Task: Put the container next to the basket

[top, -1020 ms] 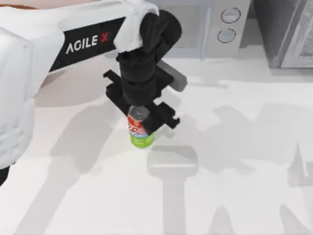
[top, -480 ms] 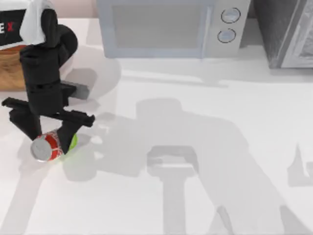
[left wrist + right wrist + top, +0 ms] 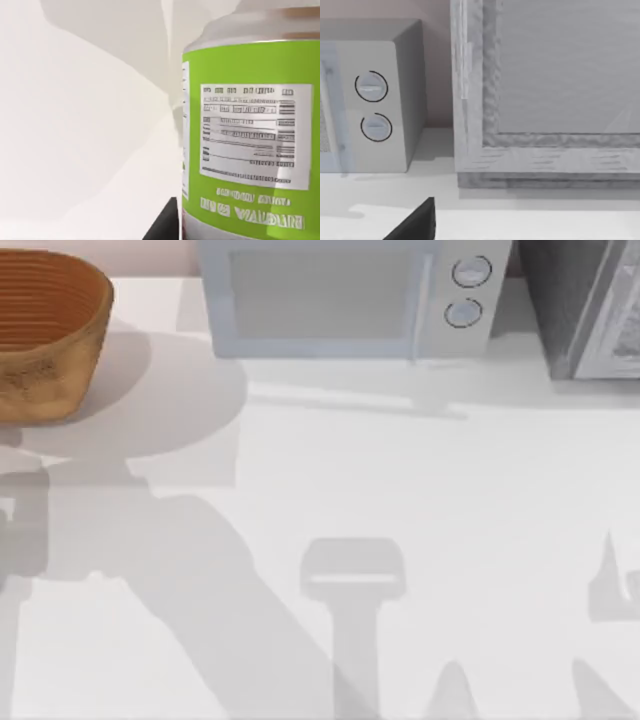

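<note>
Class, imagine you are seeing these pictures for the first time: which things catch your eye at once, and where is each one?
The woven basket stands out at the top view's far left corner, with the grey-white microwave along the back edge beside it. In the left wrist view, the container looms very close, its green band and white label facing the camera. The right wrist view looks at the microwave's two round dials.

A dark left fingers [image 3: 161,222] edge; right fingers [image 3: 415,222] likewise.

The basket [image 3: 45,335] at far left is woven wicker, ribbed inside and rough outside. The can [image 3: 250,140] has a glossy green printed wrap, perhaps film, under a silvery metal-looking rim. The microwave [image 3: 340,295] looks like smooth plastic, on a matt white table [image 3: 420,500].
</note>
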